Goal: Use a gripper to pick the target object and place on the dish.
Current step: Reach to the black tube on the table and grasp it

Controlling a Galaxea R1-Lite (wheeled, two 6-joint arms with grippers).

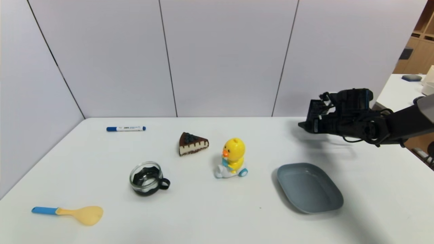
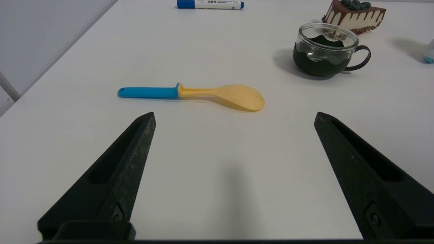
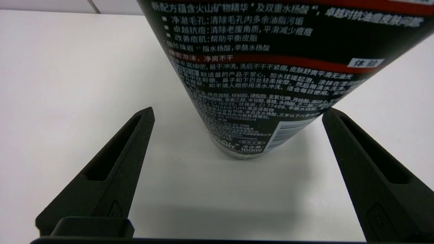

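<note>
Right wrist view | right gripper (image 3: 237, 115) spread wide | black tube (image 3: 268, 67) between fingers, unclasped | "100ml"

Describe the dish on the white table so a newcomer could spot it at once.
On the white table, look to the robot's right of the yellow duck toy. The shallow blue-grey rounded-rectangle plastic dish lies there, empty. Unlike the glass cup with black handle, it is flat, opaque and wide.

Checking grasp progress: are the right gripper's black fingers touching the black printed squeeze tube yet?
Apart. The right wrist view shows white table between the right gripper's open fingers and the black printed squeeze tube.
</note>
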